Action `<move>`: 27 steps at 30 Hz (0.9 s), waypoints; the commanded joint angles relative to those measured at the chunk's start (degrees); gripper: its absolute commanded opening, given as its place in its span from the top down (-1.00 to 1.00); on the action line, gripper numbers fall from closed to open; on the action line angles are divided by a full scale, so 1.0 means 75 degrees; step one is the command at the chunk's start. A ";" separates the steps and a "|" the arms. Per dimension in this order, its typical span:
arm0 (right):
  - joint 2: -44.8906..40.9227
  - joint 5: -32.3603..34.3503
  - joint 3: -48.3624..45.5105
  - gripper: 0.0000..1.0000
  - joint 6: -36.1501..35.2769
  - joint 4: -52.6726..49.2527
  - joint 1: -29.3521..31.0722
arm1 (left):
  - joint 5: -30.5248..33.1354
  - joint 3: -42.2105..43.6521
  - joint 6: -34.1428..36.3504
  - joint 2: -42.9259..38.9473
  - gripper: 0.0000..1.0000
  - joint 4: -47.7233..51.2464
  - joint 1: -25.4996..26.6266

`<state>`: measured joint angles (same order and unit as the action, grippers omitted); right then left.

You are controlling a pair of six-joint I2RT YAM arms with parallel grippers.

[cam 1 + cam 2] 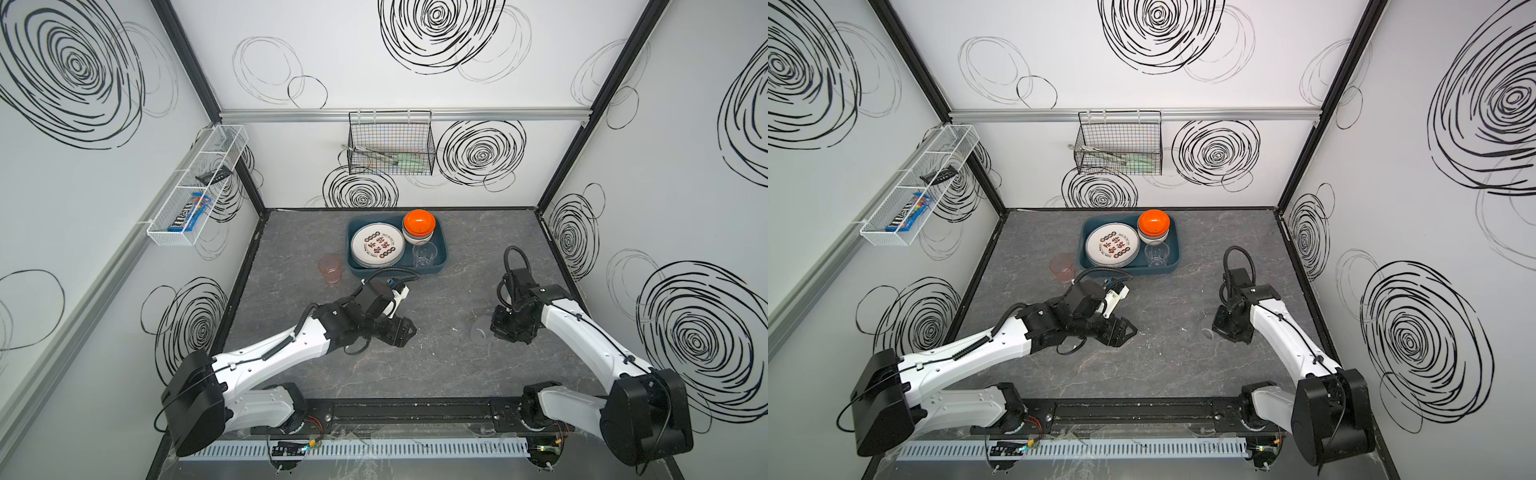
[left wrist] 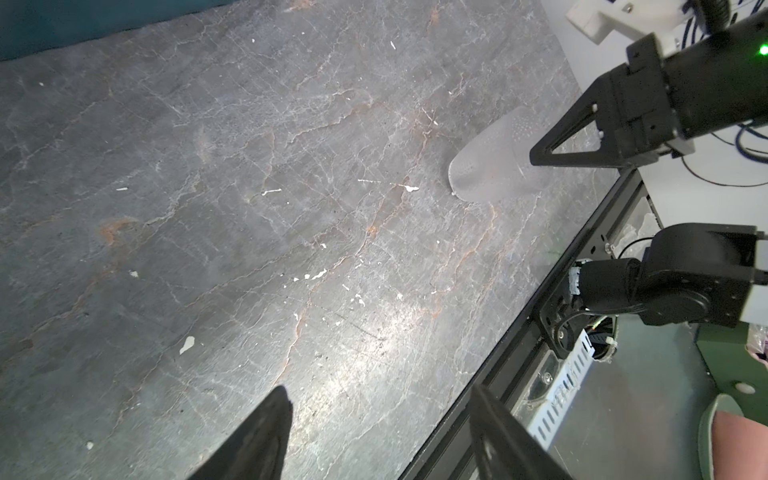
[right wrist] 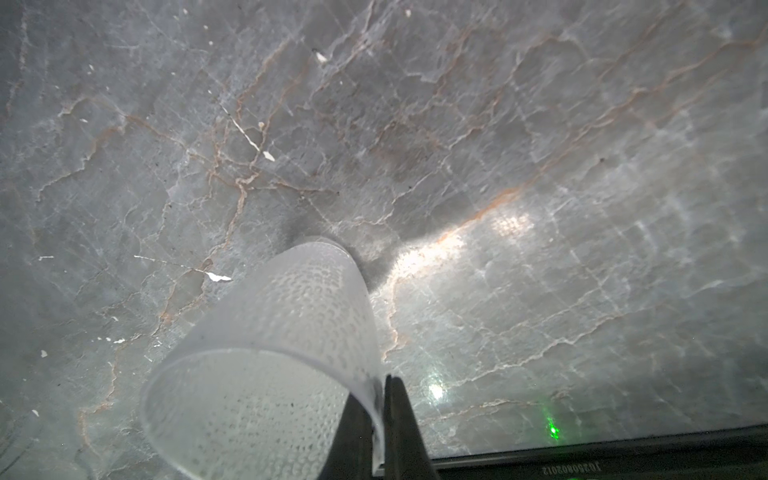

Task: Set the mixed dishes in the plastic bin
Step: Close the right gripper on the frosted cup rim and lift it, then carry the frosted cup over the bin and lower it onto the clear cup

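My right gripper (image 3: pixel 384 384) is shut on the rim of a clear dotted tumbler (image 3: pixel 270 353), one finger inside and one outside. That tumbler (image 1: pixel 480 330) is at the table's right, its base down at the surface. My left gripper (image 1: pixel 409 330) hangs open over the middle of the table with nothing between its fingers (image 2: pixel 266 432). At the back, the teal plastic bin (image 1: pixel 390 271) holds stacked white printed plates (image 1: pixel 377 245), nested bowls with an orange one on top (image 1: pixel 419 222) and a clear tumbler (image 1: pixel 424 254). A pink tumbler (image 1: pixel 330 268) stands on the table just left of the bin.
A black wire basket (image 1: pixel 390 149) hangs on the back wall. A white mesh shelf (image 1: pixel 195 187) with small packets is on the left wall. A black rail (image 1: pixel 407 411) runs along the table's front edge between the arm bases.
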<state>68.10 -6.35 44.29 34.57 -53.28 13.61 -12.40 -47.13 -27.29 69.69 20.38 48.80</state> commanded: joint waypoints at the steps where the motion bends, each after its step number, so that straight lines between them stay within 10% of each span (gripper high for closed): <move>1: 0.0173 0.0182 0.0404 1.00 -0.0030 0.0049 0.0215 | 0.0077 0.0261 -0.0219 -0.0260 -0.43 -0.0439 -0.0190; 27: 0.3088 0.0875 0.4487 1.00 -0.0871 -0.0057 0.1894 | -0.0444 0.1068 -0.1106 -0.1867 -0.46 -0.0179 -0.2426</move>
<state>89.97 -2.20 74.19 29.87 -51.66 27.51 -14.06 -39.72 -34.63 56.49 19.55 32.03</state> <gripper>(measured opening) 0.071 0.730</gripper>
